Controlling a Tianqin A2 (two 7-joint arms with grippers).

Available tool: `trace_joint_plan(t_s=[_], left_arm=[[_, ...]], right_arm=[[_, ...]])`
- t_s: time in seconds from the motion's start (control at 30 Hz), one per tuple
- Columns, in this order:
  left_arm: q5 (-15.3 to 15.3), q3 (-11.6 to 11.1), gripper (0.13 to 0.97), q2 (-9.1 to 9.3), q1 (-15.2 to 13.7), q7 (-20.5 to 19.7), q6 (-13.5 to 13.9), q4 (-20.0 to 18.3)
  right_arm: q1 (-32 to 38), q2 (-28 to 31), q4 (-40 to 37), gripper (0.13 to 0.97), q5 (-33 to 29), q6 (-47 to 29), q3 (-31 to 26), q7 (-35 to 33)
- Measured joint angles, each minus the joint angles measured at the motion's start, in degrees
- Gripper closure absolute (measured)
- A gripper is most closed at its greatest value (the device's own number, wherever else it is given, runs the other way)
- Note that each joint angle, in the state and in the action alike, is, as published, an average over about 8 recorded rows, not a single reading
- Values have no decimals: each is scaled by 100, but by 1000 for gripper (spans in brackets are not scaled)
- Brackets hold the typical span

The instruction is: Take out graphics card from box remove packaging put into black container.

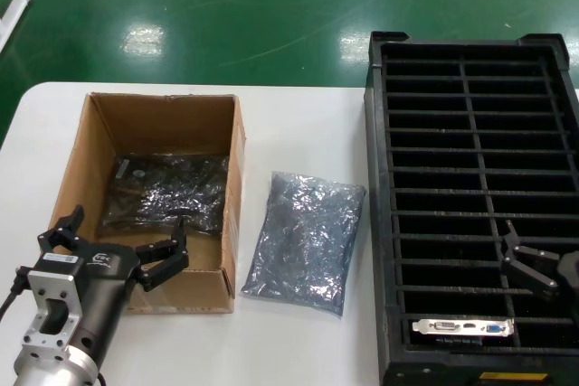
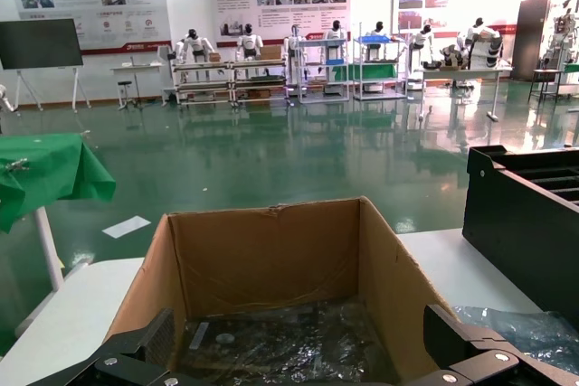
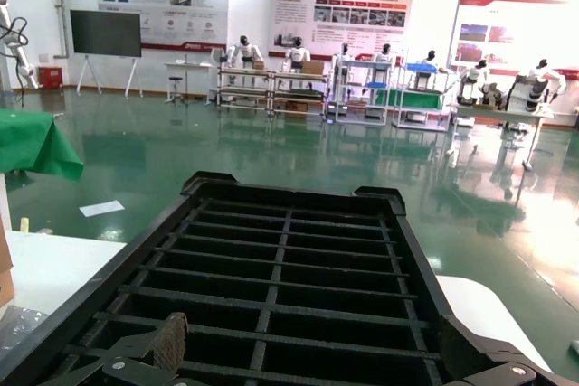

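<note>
The graphics card point(image 1: 461, 325) stands in a near slot of the black container point(image 1: 380, 178), with its silver bracket and ports facing up. My right gripper point(image 1: 547, 259) hangs open over the container, just behind and to the right of the card, holding nothing. In the right wrist view its fingertips point(image 3: 168, 339) frame empty slots of the container point(image 3: 289, 259). The packaging point(image 1: 306, 241), a crinkly grey bag, lies flat on the table between the container and the box point(image 1: 237, 178). My left gripper point(image 1: 129, 219) is open over the box's near edge.
Shiny dark bagged bundles point(image 1: 167, 192) lie on the box floor, also seen as bundles point(image 2: 289, 341) in the left wrist view between my open left gripper point(image 2: 298, 363). White table point(image 1: 298, 115) ends at green floor behind. The container carries a yellow label point(image 1: 513, 375).
</note>
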Motion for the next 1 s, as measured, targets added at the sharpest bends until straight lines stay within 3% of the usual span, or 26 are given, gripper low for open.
trace_joint_plan(t_s=[1.0], left_arm=[[0, 0, 132, 0, 0, 0, 0, 0]], right_arm=[[0, 0, 0, 129, 0, 0, 0, 0]])
